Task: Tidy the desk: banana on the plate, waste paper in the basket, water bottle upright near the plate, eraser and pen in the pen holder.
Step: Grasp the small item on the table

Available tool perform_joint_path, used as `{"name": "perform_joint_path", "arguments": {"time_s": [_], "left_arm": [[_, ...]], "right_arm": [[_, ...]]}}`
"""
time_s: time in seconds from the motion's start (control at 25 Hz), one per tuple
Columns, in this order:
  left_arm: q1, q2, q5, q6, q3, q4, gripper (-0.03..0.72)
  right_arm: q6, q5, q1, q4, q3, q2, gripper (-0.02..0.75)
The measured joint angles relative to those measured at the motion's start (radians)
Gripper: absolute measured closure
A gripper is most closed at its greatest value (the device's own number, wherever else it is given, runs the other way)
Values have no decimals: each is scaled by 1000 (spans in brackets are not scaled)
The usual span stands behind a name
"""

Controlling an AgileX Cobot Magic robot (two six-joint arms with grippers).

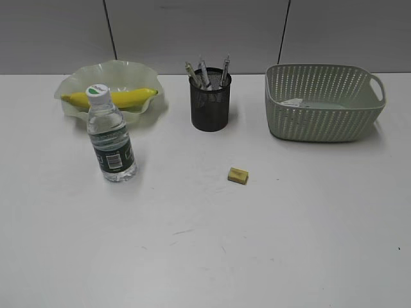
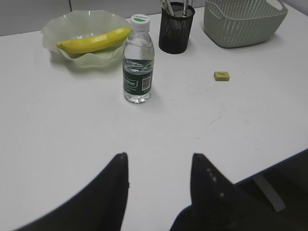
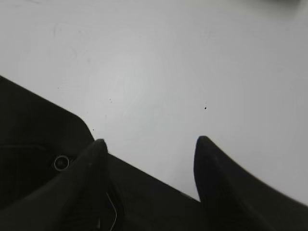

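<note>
The yellow banana lies in the ruffled green plate. Just in front of the plate the water bottle stands upright. Several pens stick out of the black mesh pen holder. A small yellow eraser rests on the white desk in front of the holder. A scrap of waste paper lies inside the green basket. My left gripper hangs open and empty over bare desk, well short of the bottle. My right gripper is open and empty at the desk's edge.
A grey panelled wall runs behind the desk. In the right wrist view the dark drop past the desk's edge fills the lower left. Neither arm shows in the exterior view.
</note>
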Motion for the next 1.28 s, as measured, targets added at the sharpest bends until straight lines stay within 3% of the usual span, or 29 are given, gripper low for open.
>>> {"name": "perform_joint_path", "arguments": {"time_s": [0.28, 0.52, 0.88, 1.12, 1.28], "left_arm": [[0, 0, 0, 0, 0, 0, 367], [-1, 122, -44, 0, -17, -1, 367], [-1, 727, -367, 0, -175, -52, 367], [-6, 1175, -408, 0, -372, -155, 367], [-54, 1416, -391, 0, -528, -165, 367]], "right_arm": [[0, -4, 0, 3, 68, -396, 283], [5, -5, 0, 2, 68, -442, 283], [5, -5, 0, 2, 70, -442, 283], [5, -6, 0, 2, 70, -442, 283], [5, -6, 0, 2, 70, -442, 283]]}}
